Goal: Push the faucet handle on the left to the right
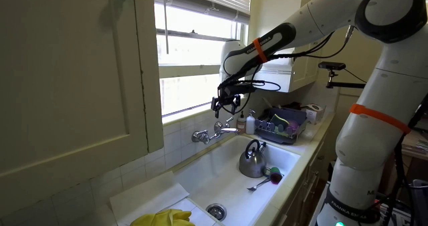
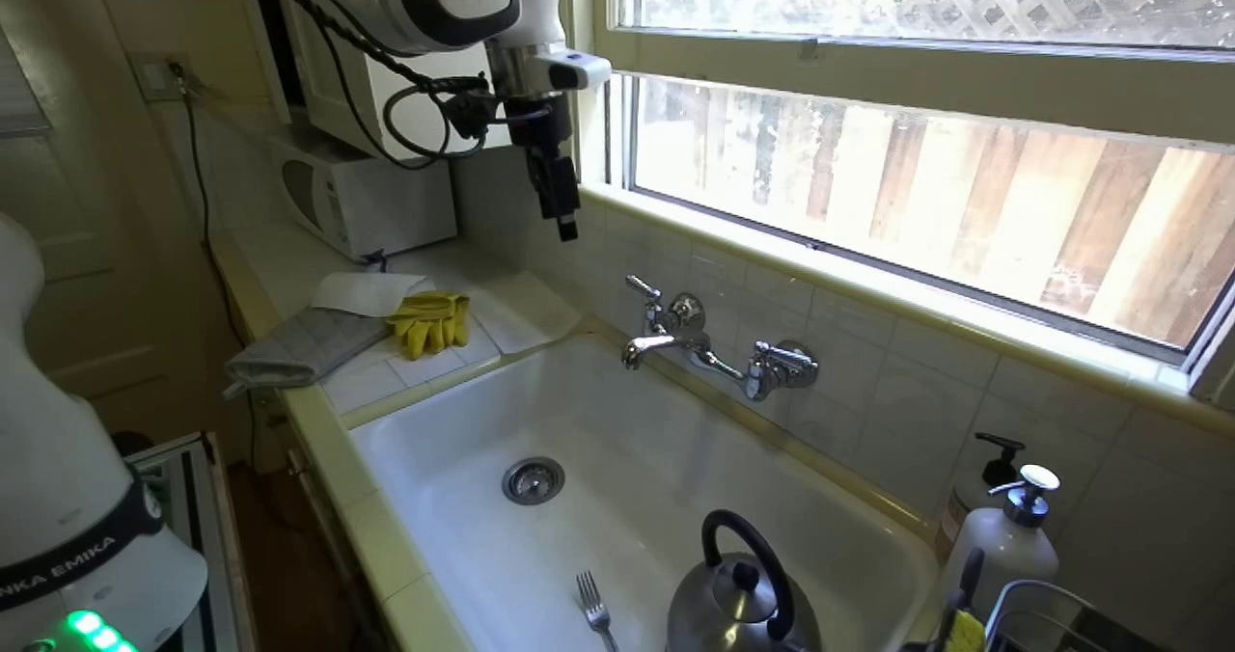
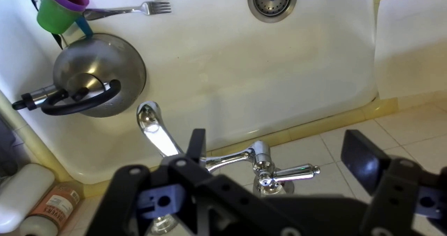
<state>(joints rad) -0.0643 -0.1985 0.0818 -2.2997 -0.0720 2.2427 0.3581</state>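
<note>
The faucet handle is a small shiny chrome lever on the wall faucet. It shows in both exterior views [image 1: 200, 136] [image 2: 644, 287]. In the wrist view the lever [image 3: 295, 173] points right, seen between my two fingers. The twin handle [image 1: 229, 120] also shows in an exterior view [image 2: 769, 355]; my gripper mostly hides it in the wrist view. The chrome spout [image 3: 155, 131] reaches over the sink. My gripper [image 1: 225, 111] is open and empty, above the faucet and apart from it. In an exterior view the gripper [image 2: 567, 230] hangs higher than the handle.
The white sink [image 2: 617, 536] holds a steel kettle [image 3: 101, 65], cups [image 3: 57, 14] and a fork [image 3: 155, 8]. Soap bottles [image 1: 250, 123] and a dish rack [image 1: 284, 135] stand at one end. Yellow gloves [image 2: 429, 322] lie at the other. The window sill [image 2: 868, 295] runs above the faucet.
</note>
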